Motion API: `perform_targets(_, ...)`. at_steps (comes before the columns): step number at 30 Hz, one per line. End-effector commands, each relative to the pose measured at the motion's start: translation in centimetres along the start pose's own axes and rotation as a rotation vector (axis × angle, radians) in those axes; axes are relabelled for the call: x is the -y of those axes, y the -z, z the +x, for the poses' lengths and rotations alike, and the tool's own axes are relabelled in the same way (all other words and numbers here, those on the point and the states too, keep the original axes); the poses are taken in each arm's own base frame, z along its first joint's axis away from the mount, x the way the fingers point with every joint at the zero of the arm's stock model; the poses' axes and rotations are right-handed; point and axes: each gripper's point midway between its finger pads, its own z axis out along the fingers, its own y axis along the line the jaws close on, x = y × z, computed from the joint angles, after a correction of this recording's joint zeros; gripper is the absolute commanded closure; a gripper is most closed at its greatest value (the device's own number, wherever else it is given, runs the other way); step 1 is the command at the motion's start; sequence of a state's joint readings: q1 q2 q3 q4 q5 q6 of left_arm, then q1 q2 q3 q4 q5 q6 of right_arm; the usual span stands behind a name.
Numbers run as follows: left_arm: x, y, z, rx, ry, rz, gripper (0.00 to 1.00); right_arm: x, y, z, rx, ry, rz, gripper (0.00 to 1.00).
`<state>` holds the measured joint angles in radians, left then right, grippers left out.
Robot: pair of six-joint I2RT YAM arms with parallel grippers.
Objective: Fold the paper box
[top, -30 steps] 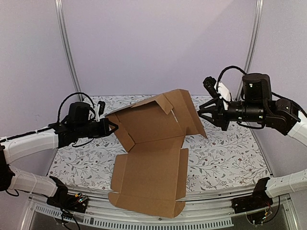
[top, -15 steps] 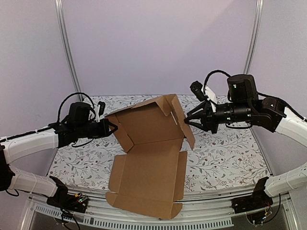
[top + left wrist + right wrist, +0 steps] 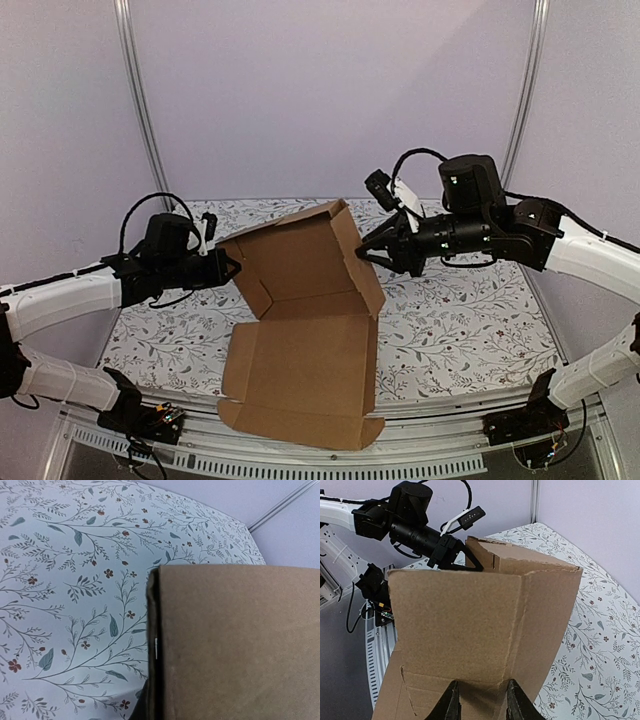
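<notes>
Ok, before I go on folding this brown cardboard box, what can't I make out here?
- Left pincer, its grip: in the left wrist view the plain brown corrugated cardboard box covers the lower right of the frame and hides it; in the top view it is too small.
- Right pincer, touching the side flap or just short: neither view shows a readable gap.
- Raised panel's back face: in the top view it is hidden by the panel itself.

Top cam sits high at 6 o'clock facing 12; my wrist cams sit close, sharing the paper box (image 3: 300, 350).
</notes>
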<state>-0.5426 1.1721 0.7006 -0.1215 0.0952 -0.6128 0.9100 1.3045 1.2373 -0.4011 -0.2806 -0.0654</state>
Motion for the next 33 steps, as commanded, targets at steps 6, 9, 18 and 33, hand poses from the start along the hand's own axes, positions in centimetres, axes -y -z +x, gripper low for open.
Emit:
perform_targets(6,1.4,0.1,-0.9,0.017,-0.006,0.011,1.0,0.4,-2.7,0.5,-0.036,0.018,0.076,0.67)
perform_targets(9,1.2,0.2,-1.0,0.02,0.002,-0.008,1.0,0.8,-3.2,0.5,-0.045,0.03,0.125,0.67)
perform_targets(18,1.6,0.0,-1.0,0.017,-0.008,-0.036,1.0,3.8,-4.6,1.1,-0.083,-0.006,0.311,0.65)
perform_targets(33,1.9,0.0,-1.1,0.015,-0.009,-0.086,1.0,6.4,-6.8,3.4,-0.13,-0.027,0.5,0.53)
